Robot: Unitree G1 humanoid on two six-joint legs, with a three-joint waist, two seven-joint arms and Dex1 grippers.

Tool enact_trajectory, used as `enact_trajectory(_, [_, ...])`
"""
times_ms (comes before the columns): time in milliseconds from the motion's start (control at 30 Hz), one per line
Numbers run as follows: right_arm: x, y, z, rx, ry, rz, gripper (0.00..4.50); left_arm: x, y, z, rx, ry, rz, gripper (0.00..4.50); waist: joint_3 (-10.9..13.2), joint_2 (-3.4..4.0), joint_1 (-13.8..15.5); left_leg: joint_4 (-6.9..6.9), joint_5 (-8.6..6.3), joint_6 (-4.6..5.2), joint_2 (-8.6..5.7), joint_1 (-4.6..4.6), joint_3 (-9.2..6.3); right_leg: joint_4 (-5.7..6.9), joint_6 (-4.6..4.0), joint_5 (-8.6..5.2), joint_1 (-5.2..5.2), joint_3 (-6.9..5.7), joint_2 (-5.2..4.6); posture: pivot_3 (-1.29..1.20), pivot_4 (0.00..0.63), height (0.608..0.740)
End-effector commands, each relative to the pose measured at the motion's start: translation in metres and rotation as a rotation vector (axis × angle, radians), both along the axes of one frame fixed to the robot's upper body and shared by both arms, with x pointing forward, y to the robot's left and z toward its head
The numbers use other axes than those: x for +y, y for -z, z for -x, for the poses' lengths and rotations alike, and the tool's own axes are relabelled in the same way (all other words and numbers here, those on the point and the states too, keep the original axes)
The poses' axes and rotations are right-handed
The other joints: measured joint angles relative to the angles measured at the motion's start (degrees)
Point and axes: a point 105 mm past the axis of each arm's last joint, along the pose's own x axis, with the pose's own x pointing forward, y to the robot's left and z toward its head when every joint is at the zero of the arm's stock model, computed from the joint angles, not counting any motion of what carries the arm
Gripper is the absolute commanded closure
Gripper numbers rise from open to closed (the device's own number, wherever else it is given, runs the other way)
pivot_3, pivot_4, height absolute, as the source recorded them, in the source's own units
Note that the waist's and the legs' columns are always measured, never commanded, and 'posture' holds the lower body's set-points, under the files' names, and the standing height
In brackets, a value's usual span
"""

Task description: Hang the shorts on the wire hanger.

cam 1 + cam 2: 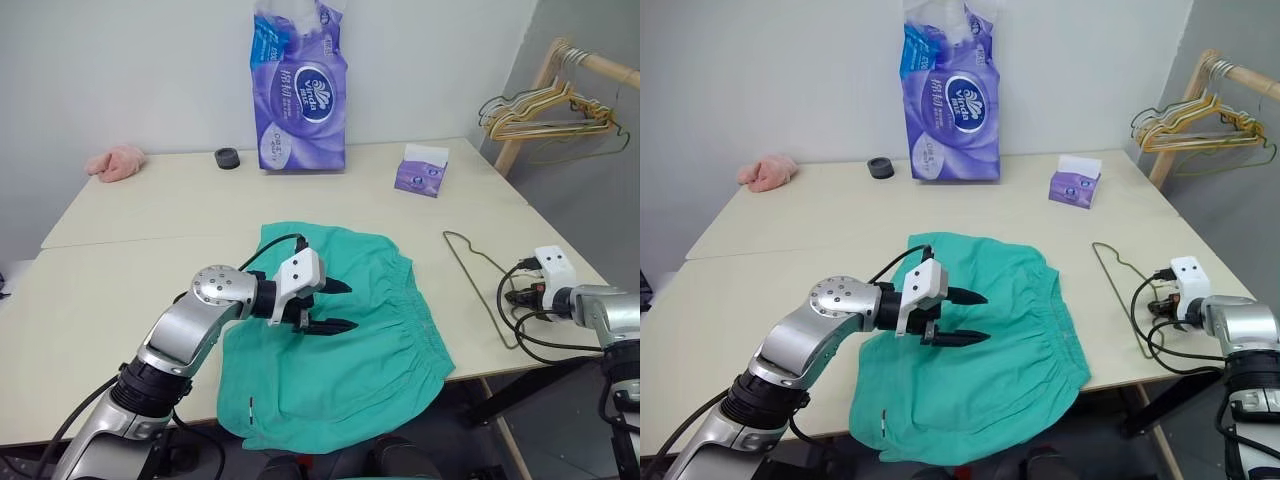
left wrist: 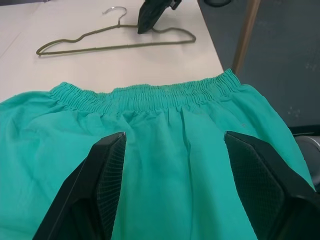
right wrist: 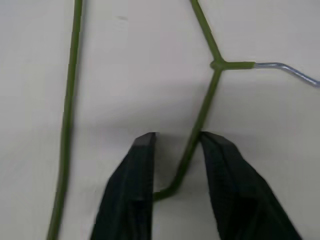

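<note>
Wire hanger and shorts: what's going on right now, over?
Right gripper straddles wire hanger, not clamped. Left gripper open above shorts. Both flat on table. Nothing in the way.

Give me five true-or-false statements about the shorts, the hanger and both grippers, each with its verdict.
1. The shorts lie flat on the table. True.
2. The wire hanger is threaded through the shorts. False: it lies apart on the table, beside the waistband.
3. The left gripper is over the shorts, open. True.
4. The right gripper straddles the hanger's wire. True.
5. The pink cloth lies on the shorts. False: it lies at the far corner.
</note>
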Motion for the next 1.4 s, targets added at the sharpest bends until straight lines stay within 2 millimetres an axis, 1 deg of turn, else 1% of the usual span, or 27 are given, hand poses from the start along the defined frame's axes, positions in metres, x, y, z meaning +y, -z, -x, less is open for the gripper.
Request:
enact_trajectory(33, [-0.009, 0.022, 0.009, 0.066, 0.078, 0.006, 4.39, -0.001, -0.013, -0.006, -0.038, -0.035, 0.047, 1.18, -0.1, -0.15, 0.1, 0.0, 0.0, 0.0, 0.0, 0.01, -0.11, -0.01, 0.0, 0.0, 0.02, 0.0, 0.0, -0.13, 0.046, 0.74])
enact_trajectory(67, [-0.01, 0.02, 0.008, 0.053, 0.089, 0.003, 4.47, 0.001, -0.014, -0.008, -0.038, -0.051, 0.051, 1.18, -0.1, -0.22, 0.1, 0.01, 0.0, 0.0, 0.0, 0.02, -0.13, -0.01, 0.01, 0.0, 0.03, 0.0, -0.01, -0.13, 0.046, 0.74])
enact_trajectory(200, [-0.013, 0.008, 0.003, 0.001, 0.111, -0.008, 4.47, 0.014, -0.014, -0.026, -0.044, -0.15, 0.057, 1.18, -0.2, -0.23, 0.1, 0.02, 0.0, 0.0, -0.02, 0.05, -0.14, -0.02, 0.02, 0.01, 0.06, 0.0, -0.02, -0.13, 0.042, 0.74])
enact_trajectory(300, [-0.017, -0.01, -0.004, -0.076, 0.078, 0.05, 4.5, 0.025, -0.014, -0.041, -0.06, -0.229, 0.06, 0.61, -0.1, -0.19, 0.3, 0.03, 0.0, 0.0, -0.03, 0.05, -0.15, -0.03, 0.02, 0.02, 0.06, -0.02, -0.04, -0.14, 0.039, 0.74])
enact_trajectory(333, [-0.017, -0.019, -0.008, -0.115, 0.056, 0.081, 4.5, 0.028, -0.016, -0.045, -0.057, -0.248, 0.065, 0.32, -0.1, -0.14, 0.3, 0.03, 0.0, 0.0, -0.05, 0.05, -0.14, -0.02, 0.03, 0.02, 0.06, -0.01, -0.05, -0.14, 0.039, 0.74])
enact_trajectory(367, [-0.016, -0.032, -0.012, -0.168, 0.025, 0.118, 4.5, 0.032, -0.018, -0.05, -0.047, -0.27, 0.079, 0.03, 0.0, -0.06, 0.4, 0.03, 0.0, 0.0, -0.05, 0.03, -0.13, -0.03, 0.04, 0.02, 0.04, 0.0, -0.07, -0.13, 0.039, 0.74])
enact_trajectory(400, [-0.013, -0.044, -0.016, -0.213, -0.004, 0.147, 4.5, 0.036, -0.021, -0.054, -0.039, -0.291, 0.093, 0.03, 0.0, 0.08, 0.3, 0.04, 0.0, 0.0, -0.07, -0.02, -0.14, -0.03, 0.05, 0.03, 0.0, -0.01, -0.09, -0.14, 0.038, 0.74])
enact_trajectory(500, [0.005, -0.094, -0.026, -0.396, -0.132, 0.247, 4.5, 0.056, -0.031, -0.074, -0.03, -0.397, 0.138, 0.03, 0.4, 0.59, 0.1, 0.07, 0.0, 0.0, -0.09, -0.22, -0.04, 0.02, 0.12, 0.07, -0.22, 0.07, -0.1, -0.14, 0.038, 0.74])
enact_trajectory(533, [0.017, -0.111, -0.026, -0.462, -0.195, 0.278, 4.5, 0.063, -0.037, -0.081, -0.013, -0.436, 0.171, 0.03, 0.4, 0.71, -0.1, 0.06, 0.0, 0.0, -0.08, -0.22, -0.05, 0.03, 0.12, 0.07, -0.23, 0.07, -0.1, -0.14, 0.037, 0.74])
enact_trajectory(567, [0.029, -0.123, -0.025, -0.516, -0.265, 0.314, 4.5, 0.068, -0.042, -0.087, 0.003, -0.461, 0.2, 0.03, 0.5, 0.74, -0.2, 0.05, 0.0, 0.0, -0.06, -0.22, -0.06, 0.04, 0.13, 0.07, -0.25, 0.06, -0.09, -0.14, 0.036, 0.74])
enact_trajectory(667, [0.063, -0.141, -0.017, -0.621, -0.446, 0.401, 4.5, 0.077, -0.055, -0.094, 0.067, -0.472, 0.278, 0.03, 0.5, 0.73, -0.4, -0.04, 0.0, 0.0, 0.02, -0.21, -0.17, 0.03, 0.14, 0.06, -0.27, -0.04, 0.0, -0.15, 0.035, 0.74])
enact_trajectory(733, [0.087, -0.146, -0.011, -0.677, -0.574, 0.464, 4.5, 0.08, -0.059, -0.092, 0.11, -0.431, 0.285, 0.03, 0.5, 0.72, -0.3, -0.05, 0.0, -0.01, 0.04, -0.22, -0.29, 0.03, 0.14, 0.06, -0.26, -0.14, 0.02, -0.15, 0.035, 0.74])
enact_trajectory(833, [0.126, -0.149, -0.001, -0.773, -0.78, 0.559, 4.5, 0.083, -0.061, -0.086, 0.136, -0.348, 0.235, 0.03, 0.5, 0.73, -0.3, -0.03, 0.0, -0.01, 0.0, -0.23, -0.29, 0.04, 0.14, 0.06, -0.27, -0.15, 0.01, -0.16, 0.034, 0.74])
enact_trajectory(933, [0.145, -0.148, 0.005, -0.818, -0.88, 0.591, 4.5, 0.082, -0.062, -0.083, 0.161, -0.293, 0.205, 0.03, 0.5, 0.72, -0.3, 0.01, 0.0, -0.02, -0.03, -0.25, -0.27, 0.04, 0.14, 0.06, -0.27, -0.14, -0.02, -0.16, 0.034, 0.74])
enact_trajectory(1000, [0.163, -0.148, 0.009, -0.856, -0.969, 0.616, 4.5, 0.078, -0.054, -0.074, 0.194, -0.227, 0.14, 0.03, 0.5, 0.71, -0.3, 0.04, 0.0, -0.02, -0.05, -0.27, -0.28, 0.02, 0.13, 0.06, -0.26, -0.15, -0.05, -0.16, 0.035, 0.74])
enact_trajectory(1067, [0.171, -0.149, 0.011, -0.881, -1.015, 0.636, 4.5, 0.076, -0.047, -0.068, 0.207, -0.187, 0.096, 0.03, 0.6, 0.7, -0.2, 0.04, 0.0, -0.02, -0.06, -0.26, -0.26, 0.02, 0.13, 0.06, -0.26, -0.13, -0.06, -0.16, 0.035, 0.74])
enact_trajectory(1200, [0.183, -0.151, 0.013, -0.922, -1.082, 0.669, 4.5, 0.073, -0.033, -0.063, 0.195, -0.15, 0.024, 0.03, 0.6, 0.7, -0.3, 0.06, 0.0, -0.02, -0.06, -0.27, -0.27, 0.03, 0.13, 0.07, -0.26, -0.14, -0.06, -0.16, 0.035, 0.74])
enact_trajectory(1333, [0.193, -0.151, 0.017, -0.941, -1.114, 0.658, 4.5, 0.069, -0.022, -0.058, 0.195, -0.113, -0.017, 0.03, 0.6, 0.7, -0.3, 0.06, 0.0, -0.02, -0.03, -0.26, -0.3, 0.05, 0.1, 0.08, -0.27, -0.14, -0.06, -0.16, 0.035, 0.74])
enact_trajectory(1400, [0.2, -0.153, 0.018, -0.961, -1.125, 0.646, 4.5, 0.065, -0.015, -0.051, 0.216, -0.082, -0.028, 0.03, 0.6, 0.71, -0.3, 0.06, 0.0, -0.02, -0.03, -0.27, -0.31, 0.05, 0.09, 0.08, -0.27, -0.14, -0.05, -0.16, 0.036, 0.74])
